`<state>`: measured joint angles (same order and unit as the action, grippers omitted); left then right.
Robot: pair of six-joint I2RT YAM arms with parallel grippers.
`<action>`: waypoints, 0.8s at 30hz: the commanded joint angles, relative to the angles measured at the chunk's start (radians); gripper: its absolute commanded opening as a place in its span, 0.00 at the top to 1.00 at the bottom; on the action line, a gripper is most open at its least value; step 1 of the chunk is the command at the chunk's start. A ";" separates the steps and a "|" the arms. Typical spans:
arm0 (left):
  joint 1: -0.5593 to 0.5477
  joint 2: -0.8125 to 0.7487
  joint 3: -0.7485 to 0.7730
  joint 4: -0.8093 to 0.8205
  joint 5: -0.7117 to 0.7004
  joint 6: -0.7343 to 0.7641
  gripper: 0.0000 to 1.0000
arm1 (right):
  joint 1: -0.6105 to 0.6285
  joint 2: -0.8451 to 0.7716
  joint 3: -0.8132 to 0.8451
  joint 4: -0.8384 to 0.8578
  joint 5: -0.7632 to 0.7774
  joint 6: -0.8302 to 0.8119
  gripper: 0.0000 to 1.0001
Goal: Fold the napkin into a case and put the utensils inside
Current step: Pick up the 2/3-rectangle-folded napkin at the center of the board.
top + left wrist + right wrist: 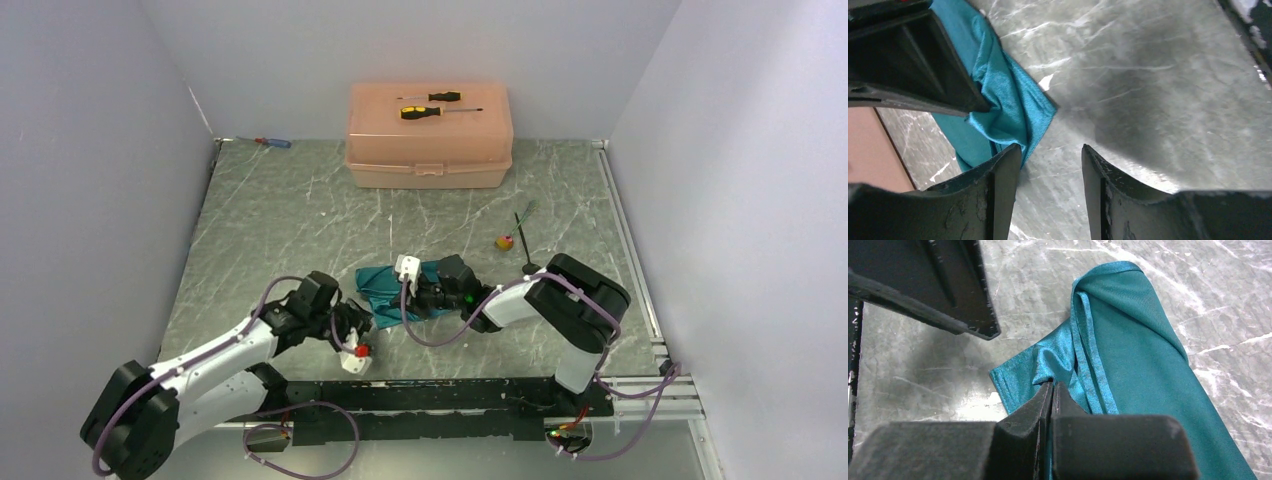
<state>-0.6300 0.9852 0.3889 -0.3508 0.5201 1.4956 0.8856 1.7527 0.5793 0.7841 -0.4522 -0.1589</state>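
The teal napkin (383, 284) lies crumpled and partly folded on the marble table in front of the arms. My right gripper (1053, 385) is shut on a raised fold near the napkin's (1133, 340) hemmed edge; in the top view it (408, 296) is over the cloth. My left gripper (1051, 152) is open over bare table, its left finger (998, 175) at the corner of the napkin (1003, 100); in the top view it (357, 320) is at the cloth's near left. The black spoon (528, 262) lies to the right, apart from the cloth.
A peach plastic box (430, 150) stands at the back with two yellow-and-black screwdrivers (435, 105) on its lid. A small red-and-blue screwdriver (272, 142) lies at the back left. A small red-and-yellow thing (505, 241) lies beside the spoon. A rail (630, 250) runs along the right edge.
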 commanded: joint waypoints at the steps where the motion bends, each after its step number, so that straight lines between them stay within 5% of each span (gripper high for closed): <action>1: -0.005 -0.068 -0.076 0.098 0.074 0.166 0.47 | -0.014 0.017 -0.008 0.071 -0.030 0.029 1.00; 24: -0.017 0.146 -0.134 0.266 0.080 0.346 0.57 | -0.025 0.045 -0.016 0.129 -0.060 0.090 1.00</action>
<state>-0.6426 1.1114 0.2897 -0.0830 0.5976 1.7889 0.8661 1.7813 0.5617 0.8482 -0.4774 -0.0944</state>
